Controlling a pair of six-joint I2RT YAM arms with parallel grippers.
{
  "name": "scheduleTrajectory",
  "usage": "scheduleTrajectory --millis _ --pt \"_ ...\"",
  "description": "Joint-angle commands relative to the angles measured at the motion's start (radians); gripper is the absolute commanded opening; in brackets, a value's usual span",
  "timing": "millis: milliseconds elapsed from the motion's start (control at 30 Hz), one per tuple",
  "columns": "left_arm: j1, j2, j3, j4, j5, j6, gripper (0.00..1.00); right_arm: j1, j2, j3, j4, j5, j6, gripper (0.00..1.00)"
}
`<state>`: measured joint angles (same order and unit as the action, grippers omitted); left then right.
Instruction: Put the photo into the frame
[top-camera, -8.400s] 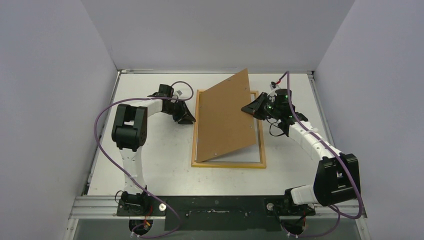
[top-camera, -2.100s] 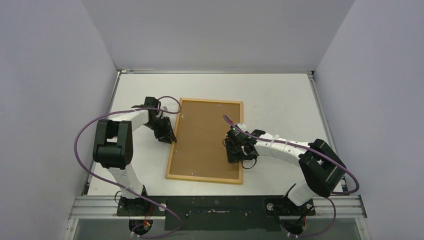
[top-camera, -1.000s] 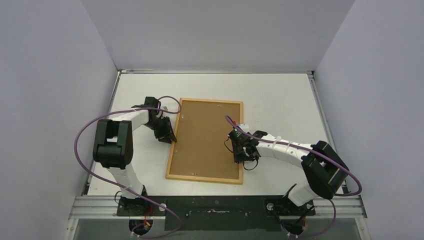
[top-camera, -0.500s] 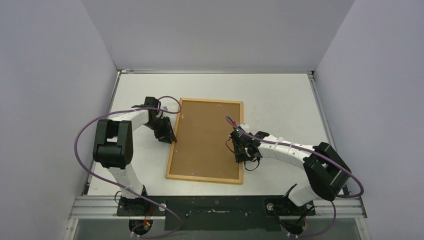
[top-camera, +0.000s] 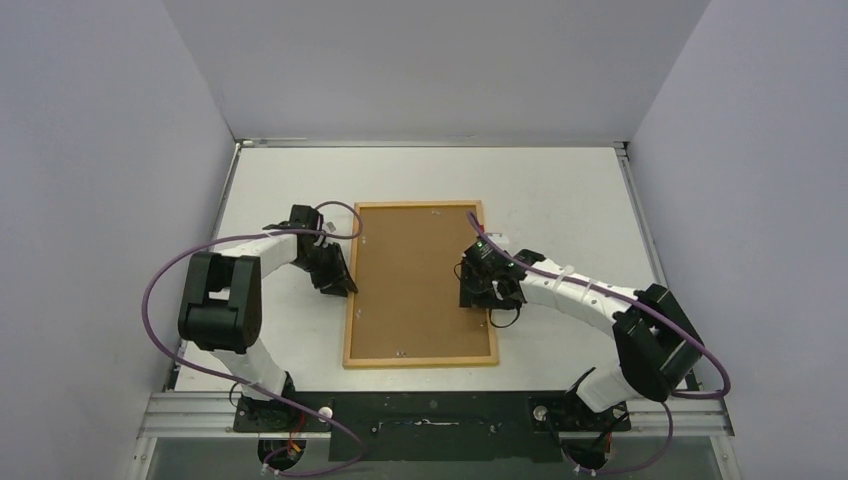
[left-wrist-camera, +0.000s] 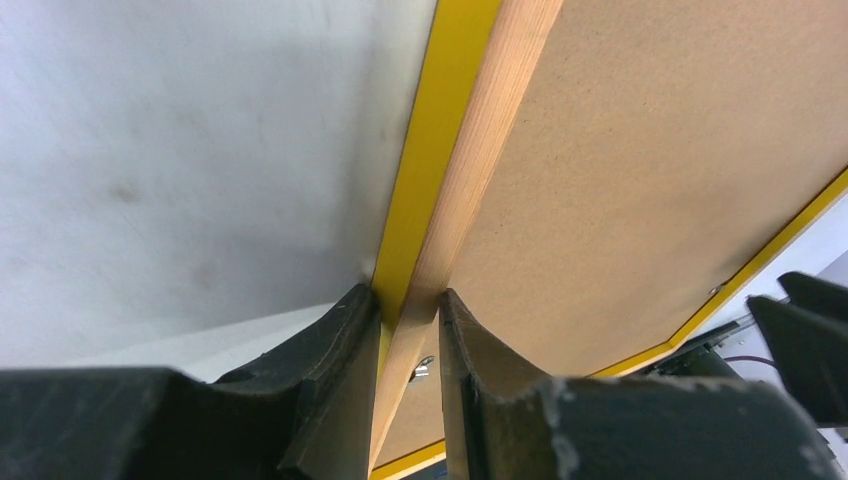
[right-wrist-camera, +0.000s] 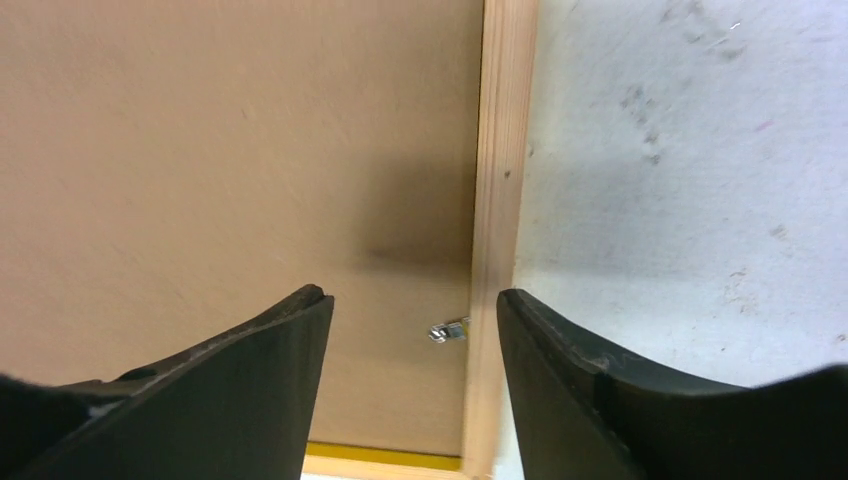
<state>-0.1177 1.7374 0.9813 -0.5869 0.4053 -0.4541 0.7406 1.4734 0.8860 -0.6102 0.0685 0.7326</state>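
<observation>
I read the frame (right-wrist-camera: 497, 200) as pale bare wood with fine grain on its back and smooth yellow paint along its edge. The backing board (right-wrist-camera: 220, 150) looks like matt brown fibreboard. The bench (right-wrist-camera: 680, 200) is matt white with grey scuffs. A small clip (right-wrist-camera: 450, 330) glints like metal. The right gripper (right-wrist-camera: 412, 300) has matt black plastic jaws.

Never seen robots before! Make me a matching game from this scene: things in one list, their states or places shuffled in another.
Things:
1. left gripper
2. right gripper
3. backing board

States or places:
A. open, above the right edge of the frame
B. lying flat inside the frame
C. shut on the frame's left edge

Pairs: 1-C, 2-A, 3-B
</observation>
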Motion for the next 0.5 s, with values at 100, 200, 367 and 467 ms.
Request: scheduleTrajectory --millis 100,200,367,467 --pt "-0.07 -0.168 -0.14 0.102 0.018 -0.21 0.0 -0.1 -0.108 0.038 -0.119 0.124 0.211 0.72" --pt "-0.082 -0.213 -0.183 0.136 0.019 -0.255 0.0 -0.118 -0.169 0.015 -0.197 0.186 0.265 0.77" --pt "-0.085 -0.277 -0.228 0.155 0.026 -0.284 0.0 -0.128 -0.244 -0.08 -0.24 0.183 0.356 0.82" --pt "-0.085 -0.286 -0.25 0.175 0.038 -0.296 0.0 -0.129 -0.258 -0.136 -0.203 0.137 0.394 0.82"
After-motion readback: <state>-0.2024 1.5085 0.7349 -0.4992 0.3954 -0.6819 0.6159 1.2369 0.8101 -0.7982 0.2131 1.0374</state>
